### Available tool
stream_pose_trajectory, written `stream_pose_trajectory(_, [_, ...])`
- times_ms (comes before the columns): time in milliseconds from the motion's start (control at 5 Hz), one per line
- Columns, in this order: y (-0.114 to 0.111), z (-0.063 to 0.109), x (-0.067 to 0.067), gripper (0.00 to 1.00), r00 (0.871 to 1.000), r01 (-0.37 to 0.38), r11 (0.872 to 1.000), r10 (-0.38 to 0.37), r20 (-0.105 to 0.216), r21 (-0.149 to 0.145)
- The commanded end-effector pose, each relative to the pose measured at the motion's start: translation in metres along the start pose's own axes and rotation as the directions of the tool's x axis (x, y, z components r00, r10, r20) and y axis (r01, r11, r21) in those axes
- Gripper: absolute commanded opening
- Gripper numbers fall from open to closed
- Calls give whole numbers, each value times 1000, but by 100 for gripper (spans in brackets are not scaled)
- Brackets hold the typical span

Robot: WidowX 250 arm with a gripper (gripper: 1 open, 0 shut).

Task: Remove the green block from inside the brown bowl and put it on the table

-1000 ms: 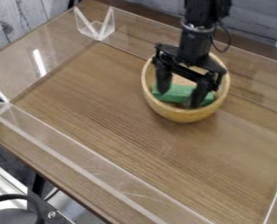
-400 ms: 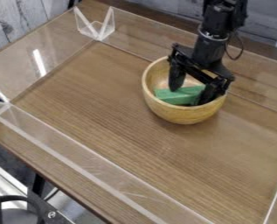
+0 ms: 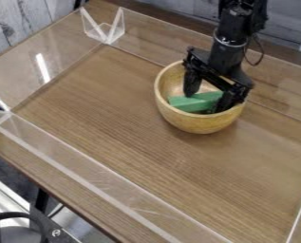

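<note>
The brown bowl (image 3: 191, 118) stands on the table (image 3: 115, 133) toward the back right. Inside it lies the green block (image 3: 194, 101), partly covered by the fingers. My black gripper (image 3: 217, 84) points down into the bowl over the block's right end. Its jaws stand open, one finger at the bowl's left inner side and the other near the right rim, and they hold nothing.
Clear acrylic walls (image 3: 64, 152) edge the tabletop on all sides. A clear angled bracket (image 3: 102, 27) sits at the back left corner. Bare wood stretches left of and in front of the bowl.
The gripper has moved right and toward the back and sunk lower into the bowl. Its jaws have stayed open. Bowl and block have shifted slightly.
</note>
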State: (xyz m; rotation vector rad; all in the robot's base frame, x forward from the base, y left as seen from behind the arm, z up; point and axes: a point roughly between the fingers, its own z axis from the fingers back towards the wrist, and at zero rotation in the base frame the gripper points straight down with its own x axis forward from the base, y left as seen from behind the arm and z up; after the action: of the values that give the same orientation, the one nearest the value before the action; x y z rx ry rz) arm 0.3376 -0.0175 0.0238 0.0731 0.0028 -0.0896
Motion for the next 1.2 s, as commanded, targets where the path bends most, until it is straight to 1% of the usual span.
stream_pose_trajectory(0, [4, -4, 9, 100, 999, 7, 1000, -8, 48, 17])
stream_pose_trajectory(400, [18, -9, 4, 100, 998, -32, 999, 32, 46, 1])
stream_pose_trajectory(800, [31, -14, 3, 100, 999, -14, 1000, 15, 38, -22])
stream_pose_trajectory(1000, [34, -16, 4, 100, 999, 9, 1000, -9, 33, -22])
